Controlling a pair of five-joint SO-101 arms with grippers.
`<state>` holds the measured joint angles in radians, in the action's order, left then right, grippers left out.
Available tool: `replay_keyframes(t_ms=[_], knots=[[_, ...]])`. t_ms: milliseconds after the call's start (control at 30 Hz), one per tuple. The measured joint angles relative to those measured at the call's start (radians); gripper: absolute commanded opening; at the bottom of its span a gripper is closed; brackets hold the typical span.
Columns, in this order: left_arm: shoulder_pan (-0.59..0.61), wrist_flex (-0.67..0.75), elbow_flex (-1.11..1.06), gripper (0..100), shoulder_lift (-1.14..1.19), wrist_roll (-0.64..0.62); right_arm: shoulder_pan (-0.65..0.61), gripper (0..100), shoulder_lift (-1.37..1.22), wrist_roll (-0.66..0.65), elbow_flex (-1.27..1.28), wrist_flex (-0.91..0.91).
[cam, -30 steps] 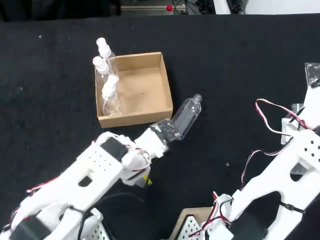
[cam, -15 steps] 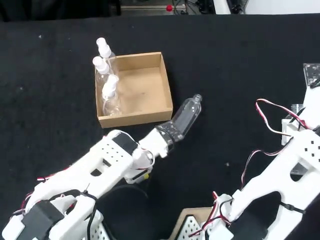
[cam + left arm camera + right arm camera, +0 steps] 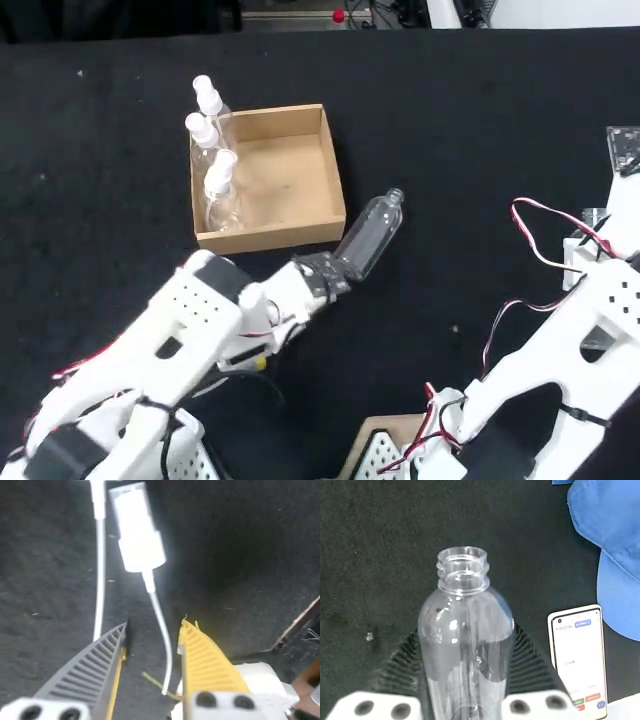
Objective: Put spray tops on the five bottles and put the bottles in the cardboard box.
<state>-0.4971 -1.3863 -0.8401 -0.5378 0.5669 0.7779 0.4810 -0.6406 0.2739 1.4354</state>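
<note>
A clear bottle with a bare neck lies on the table just off the cardboard box's near right corner. My right gripper is shut on another bottle's lower body. In the right wrist view the bottle stands between the dark fingers, its mouth open. Three bottles with spray tops stand along one side inside the box. My left gripper is open just above the black table. A white spray top lies ahead of it, its thin dip tube running between the fingers.
A second spray top's tube lies beside the first. A phone and a blue cap lie beyond the held bottle. My right arm and its red and white wires fill the right side of the high view.
My left arm has drawn back a little and swung its body. The bottle near the box corner has not moved. My right arm has kept still.
</note>
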Motion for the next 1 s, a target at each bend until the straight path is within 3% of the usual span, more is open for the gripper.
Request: replay_keyframes(t_ms=[67,233,467,600,1000], knots=[[0.02,-0.002,0.0,16,-0.046,0.005,0.0,1.1,0.0,0.0,0.0,0.0],[-0.014,0.061,-0.002,32,-0.112,-0.08,0.0,1.1,0.0,0.0,0.0,0.0],[-0.117,0.296,-0.071,22,-0.009,-0.153,0.0,1.1,0.0,0.0,0.0,0.0],[-0.149,0.377,-0.071,21,0.103,-0.153,0.0,1.1,0.0,0.0,0.0,0.0],[-0.147,0.402,-0.071,20,0.221,-0.158,0.0,1.1,0.0,0.0,0.0,0.0]])
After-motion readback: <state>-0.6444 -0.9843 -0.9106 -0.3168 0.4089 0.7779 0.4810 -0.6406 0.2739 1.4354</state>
